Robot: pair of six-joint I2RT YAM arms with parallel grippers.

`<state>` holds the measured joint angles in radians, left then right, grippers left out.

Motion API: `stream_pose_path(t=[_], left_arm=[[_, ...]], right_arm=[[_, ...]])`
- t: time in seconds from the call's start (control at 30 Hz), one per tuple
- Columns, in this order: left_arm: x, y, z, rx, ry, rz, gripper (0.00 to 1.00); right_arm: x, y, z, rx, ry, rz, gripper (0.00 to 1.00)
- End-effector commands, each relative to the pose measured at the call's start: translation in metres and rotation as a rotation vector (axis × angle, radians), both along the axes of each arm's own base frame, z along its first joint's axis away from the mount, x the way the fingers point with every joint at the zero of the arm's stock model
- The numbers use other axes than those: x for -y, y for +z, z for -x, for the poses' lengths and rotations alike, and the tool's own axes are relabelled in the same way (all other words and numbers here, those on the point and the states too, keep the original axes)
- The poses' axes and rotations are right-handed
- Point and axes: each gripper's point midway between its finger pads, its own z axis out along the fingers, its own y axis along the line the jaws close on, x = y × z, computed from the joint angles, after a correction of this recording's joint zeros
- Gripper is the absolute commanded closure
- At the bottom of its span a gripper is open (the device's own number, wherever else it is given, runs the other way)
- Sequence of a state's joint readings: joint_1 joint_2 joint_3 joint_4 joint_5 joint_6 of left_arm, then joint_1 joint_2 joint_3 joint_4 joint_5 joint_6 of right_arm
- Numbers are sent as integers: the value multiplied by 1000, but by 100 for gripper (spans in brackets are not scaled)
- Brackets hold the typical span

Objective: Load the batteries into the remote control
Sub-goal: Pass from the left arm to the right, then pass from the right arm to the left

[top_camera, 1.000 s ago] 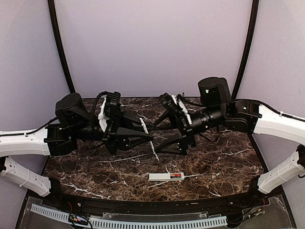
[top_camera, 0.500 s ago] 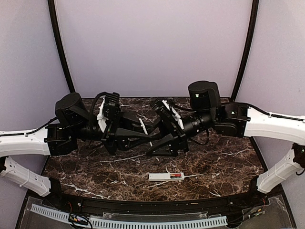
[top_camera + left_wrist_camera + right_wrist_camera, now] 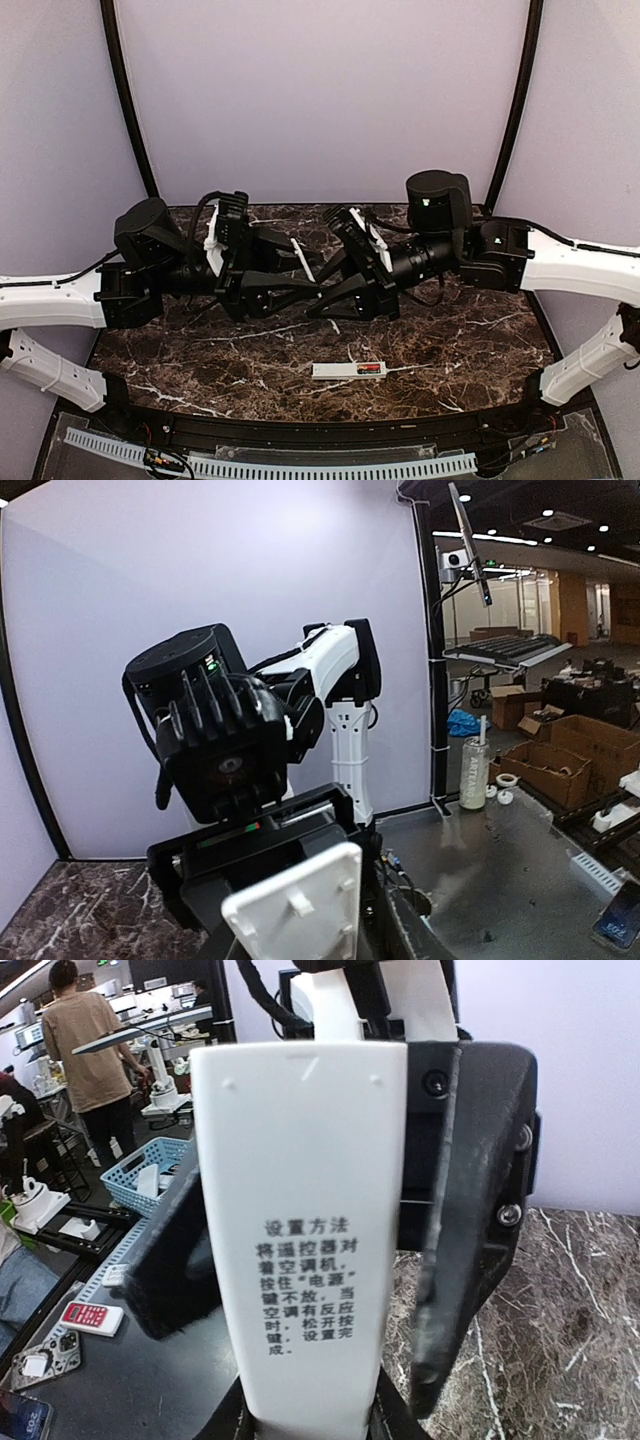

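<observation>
Left gripper [image 3: 315, 288] is letting go of a thin flat white plastic strip [image 3: 300, 1160] with printed Chinese text, held raised above the table. Right gripper [image 3: 325, 300] meets it tip to tip. Its fingers flank the strip's lower end, clamped on it.

The slim white rectangular plastic remote control [image 3: 340, 370] lies flat on the dark brown marble table [image 3: 470, 340], below both grippers and near the front edge. The small red cylindrical batteries [image 3: 370, 369] show at its right end, apparently seated.

Judged light, rigid and smooth, so likely to slide. It is best gripped across the long sides at mid-length. Bare marble lies either side, but the front edge is close.
</observation>
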<state>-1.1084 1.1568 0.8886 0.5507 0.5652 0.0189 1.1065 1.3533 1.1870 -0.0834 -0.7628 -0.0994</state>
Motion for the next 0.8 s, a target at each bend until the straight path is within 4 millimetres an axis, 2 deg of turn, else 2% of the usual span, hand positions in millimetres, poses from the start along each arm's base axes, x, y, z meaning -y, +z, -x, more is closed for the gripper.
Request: stream_pose_path(t=[0.0,0.03,0.1,0.17,0.3,0.4,0.43,0.5,0.6,0.77], left_arm=[[-9,2,-8,-4,73,22,42],[-11,4,-11,-10,95,27,32],[-14,5,-16,-41,130,28,22],[-19,8,-23,-91,176,30,16],[-33,11,-39,-230,278,31,13],[-38,-1,-60,-343,396,-12,17],[-40,-4,-70,-386,453,-12,22],[-38,-10,-78,-424,488,-36,28],[-31,-18,-89,-468,529,-51,34],[-24,-27,-106,-511,602,-58,44]], right_arm=[[7,6,-15,6,-136,0,92],[9,6,-18,10,-162,4,92],[13,2,-28,16,-239,27,92],[18,-5,-44,25,-339,72,92],[30,-20,-79,68,-561,172,93],[39,-26,-108,131,-736,225,93],[40,-26,-116,153,-783,236,93],[39,-27,-125,191,-838,254,93],[32,-27,-131,232,-875,264,93],[19,-31,-126,253,-860,277,93]])
